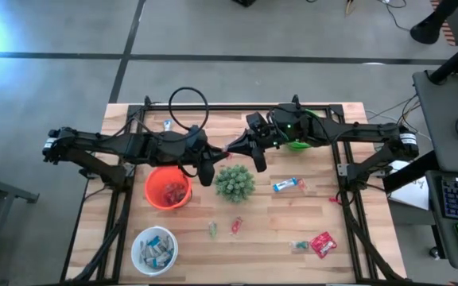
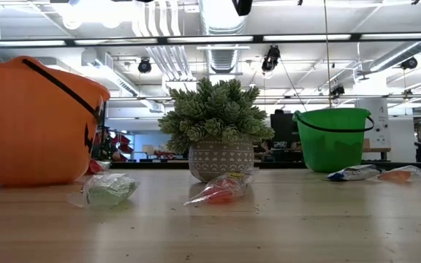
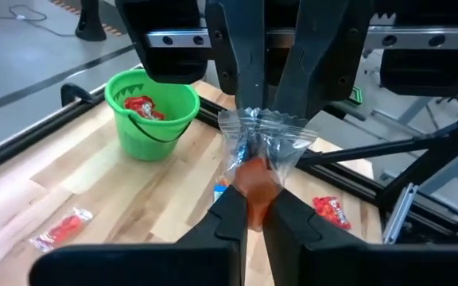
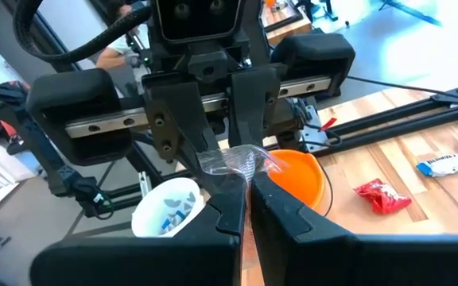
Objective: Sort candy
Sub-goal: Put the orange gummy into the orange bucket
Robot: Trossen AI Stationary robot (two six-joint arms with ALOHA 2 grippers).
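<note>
A small orange candy in a clear wrapper [image 3: 253,181] hangs in the air between my two grippers, above the table's middle, beside the spiky green plant [image 1: 234,182]. My left gripper [image 3: 254,208] [image 1: 223,150] is shut on it from the table's left. My right gripper [image 4: 247,191] [image 1: 231,147] is shut on it from the right. More candy lies on the table: a blue-and-white bar [image 1: 289,185], a red packet [image 1: 322,244], a green piece [image 1: 212,229] and a red piece [image 1: 236,225]. The low view shows neither gripper. My left gripper pinches the candy's orange body [image 3: 253,191] between its two fingertips, coming level from the table's left. The candy is lifted clear of the table. My right gripper pinches the clear wrapper's crimped end [image 4: 238,164] between its fingertips, coming level from the table's right, opposite the left fingers [image 4: 183,135].
An orange bucket [image 1: 168,189] with candy stands left of the plant. A green bucket [image 1: 299,135] holding red packets is under the right arm. A white bowl [image 1: 155,249] of blue-and-white bars sits at the near left. Black frame rails [image 1: 348,171] edge the table.
</note>
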